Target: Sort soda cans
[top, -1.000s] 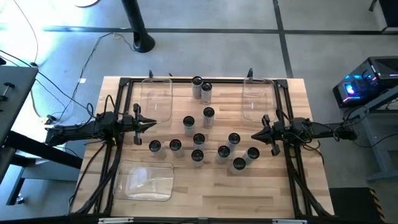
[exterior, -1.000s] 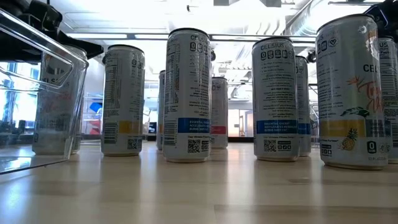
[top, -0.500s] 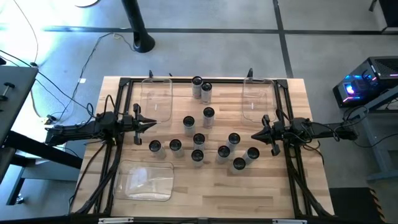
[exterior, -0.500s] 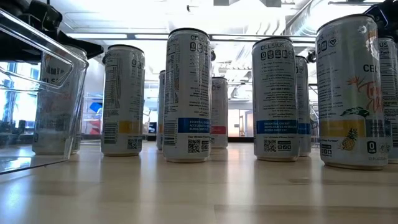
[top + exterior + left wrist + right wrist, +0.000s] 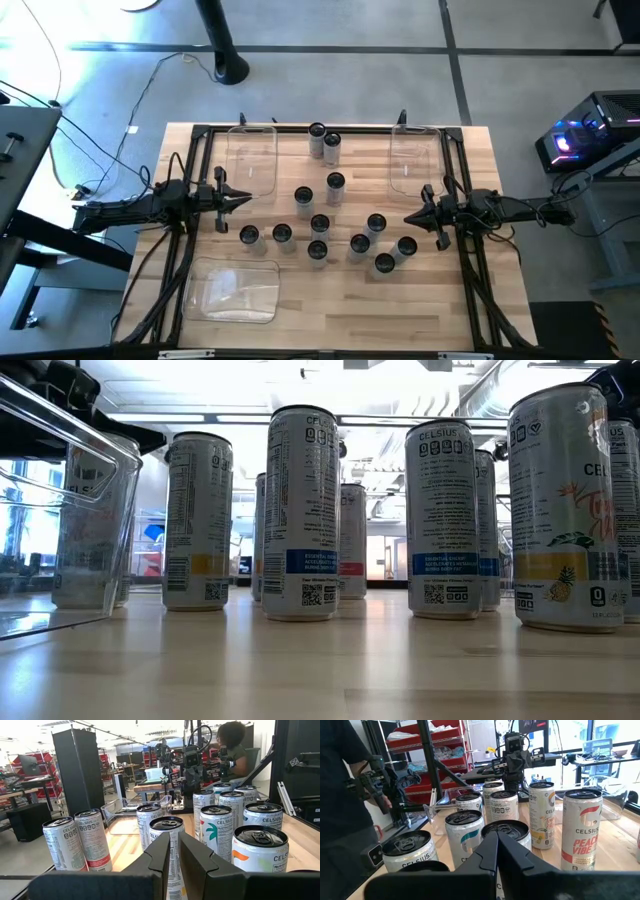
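Note:
Several soda cans (image 5: 320,224) stand upright on their bases in a loose cluster on the middle of the wooden table (image 5: 330,320). Two more stand near the far edge (image 5: 324,142). They have dark tops and pale printed sides (image 5: 301,510). My left gripper (image 5: 245,201) hovers level at the table's left side, shut, and points at the cluster (image 5: 167,827). My right gripper (image 5: 408,217) hovers level at the right side, shut, and points at the cans (image 5: 505,827) from the other side. Neither touches a can.
Three clear plastic bins sit on the table: far left (image 5: 250,160), far right (image 5: 417,160) and near left (image 5: 235,290). Black frame rails (image 5: 190,260) run along both sides. A person (image 5: 232,745) shows beyond the table.

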